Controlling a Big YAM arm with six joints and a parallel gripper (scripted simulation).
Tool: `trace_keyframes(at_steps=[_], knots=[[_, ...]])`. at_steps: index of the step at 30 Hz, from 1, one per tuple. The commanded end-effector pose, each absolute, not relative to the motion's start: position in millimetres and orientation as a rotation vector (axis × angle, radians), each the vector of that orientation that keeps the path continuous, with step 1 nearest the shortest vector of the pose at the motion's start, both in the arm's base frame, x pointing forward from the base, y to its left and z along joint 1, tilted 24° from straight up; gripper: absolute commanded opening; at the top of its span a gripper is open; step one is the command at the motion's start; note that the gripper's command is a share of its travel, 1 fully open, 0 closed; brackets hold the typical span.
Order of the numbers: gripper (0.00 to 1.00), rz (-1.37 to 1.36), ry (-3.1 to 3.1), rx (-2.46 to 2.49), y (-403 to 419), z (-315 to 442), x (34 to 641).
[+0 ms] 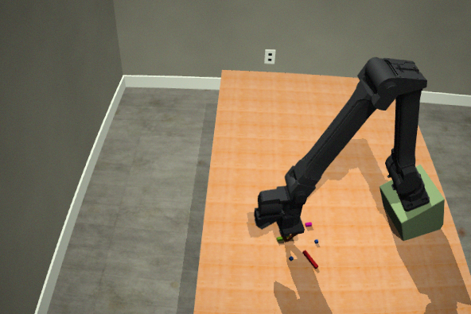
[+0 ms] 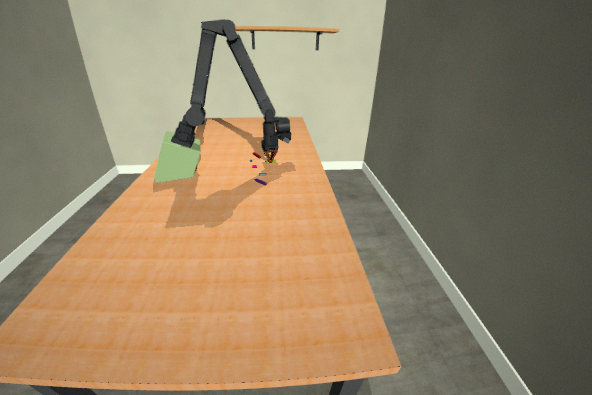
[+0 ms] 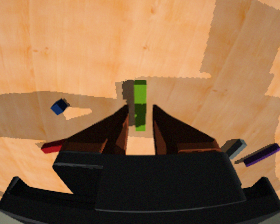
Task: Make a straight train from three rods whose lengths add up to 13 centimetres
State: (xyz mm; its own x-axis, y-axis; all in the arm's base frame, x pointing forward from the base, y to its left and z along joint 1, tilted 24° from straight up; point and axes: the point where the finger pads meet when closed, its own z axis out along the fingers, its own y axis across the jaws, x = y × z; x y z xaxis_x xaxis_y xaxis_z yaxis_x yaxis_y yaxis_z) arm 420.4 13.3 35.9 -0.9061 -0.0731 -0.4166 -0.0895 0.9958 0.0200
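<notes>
My gripper (image 1: 287, 239) (image 2: 270, 161) (image 3: 140, 110) is partly open, pointing down. The lime rod (image 1: 280, 238) (image 2: 274, 161) (image 3: 140, 94) lies flat between and ahead of its fingertips, with a gap at each side. A red rod (image 1: 310, 259) (image 2: 257, 155) (image 3: 52, 147) lies slanted to one side. One blue rod (image 1: 290, 258) (image 3: 58, 107) lies near it; another blue rod (image 1: 316, 241) and a magenta rod (image 1: 309, 224) (image 2: 254, 166) lie nearer the base. A grey rod (image 2: 262, 174) (image 3: 235, 148) and a purple rod (image 2: 260, 182) (image 3: 262, 155) lie on the other side, hidden in the top view.
The arm stands on a green block (image 1: 422, 221) (image 2: 177, 163) on the table (image 1: 239, 120) (image 2: 225, 301). The table's long edge runs beyond the lime rod. The arm's shadow crosses some rods.
</notes>
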Motion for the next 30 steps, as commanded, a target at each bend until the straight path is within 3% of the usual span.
trace_keyframes(at_steps=[1,20,21,30], knots=[[0.23,0.056,2.696,-0.124,19.2,38.6,431.7],[0.23,0.056,2.696,-0.124,19.2,38.6,431.7],[0.04,0.056,2.696,-0.124,19.2,38.6,431.7],[0.04,0.055,2.696,-0.125,19.2,38.6,431.7]])
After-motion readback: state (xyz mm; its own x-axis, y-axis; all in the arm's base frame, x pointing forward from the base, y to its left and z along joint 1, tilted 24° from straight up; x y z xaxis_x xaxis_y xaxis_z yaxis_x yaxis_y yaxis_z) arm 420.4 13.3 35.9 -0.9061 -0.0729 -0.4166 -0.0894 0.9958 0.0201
